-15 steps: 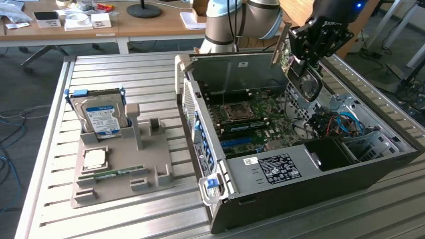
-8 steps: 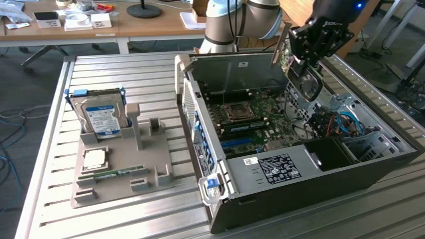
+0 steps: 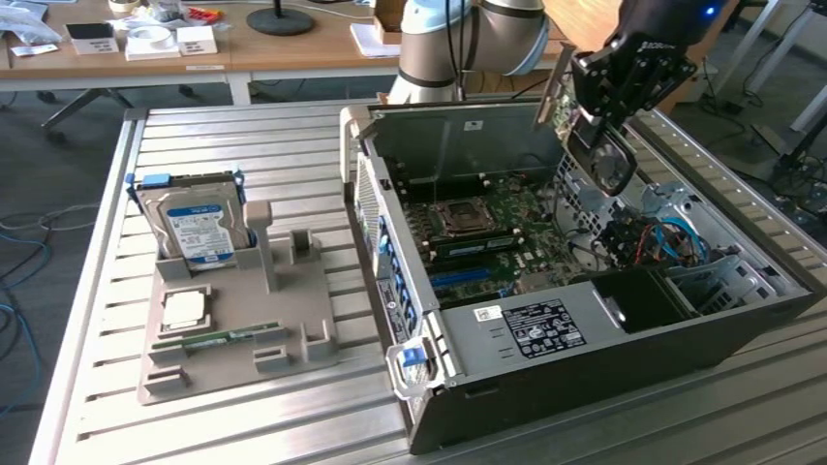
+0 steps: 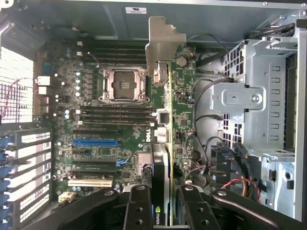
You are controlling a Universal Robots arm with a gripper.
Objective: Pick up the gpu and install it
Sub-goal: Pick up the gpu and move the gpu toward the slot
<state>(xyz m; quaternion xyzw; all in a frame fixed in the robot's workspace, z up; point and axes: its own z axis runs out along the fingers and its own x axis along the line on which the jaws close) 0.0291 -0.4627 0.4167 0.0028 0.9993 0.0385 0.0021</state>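
My gripper (image 3: 607,111) hangs over the open computer case (image 3: 543,334), shut on the gpu (image 3: 602,160). The card hangs on edge below the fingers, above the motherboard's side nearest the drive bays, and its pale metal bracket (image 3: 556,92) points toward the case's rear wall. In the wrist view the gpu (image 4: 165,139) is seen edge-on, a thin green board with a dark face, clamped between the two black fingers (image 4: 139,206) of the gripper (image 4: 165,213). Its bracket (image 4: 165,43) reaches toward the rear wall. Beneath it lies the motherboard (image 4: 96,158) with a blue slot (image 4: 95,142).
A metal drive cage (image 4: 254,105) and loose cables (image 4: 211,158) stand close beside the card. On the exterior view's left, a grey fixture (image 3: 232,358) holds a hard drive (image 3: 192,228), a CPU (image 3: 185,308) and a RAM stick (image 3: 220,339) on the slatted metal table (image 3: 259,145).
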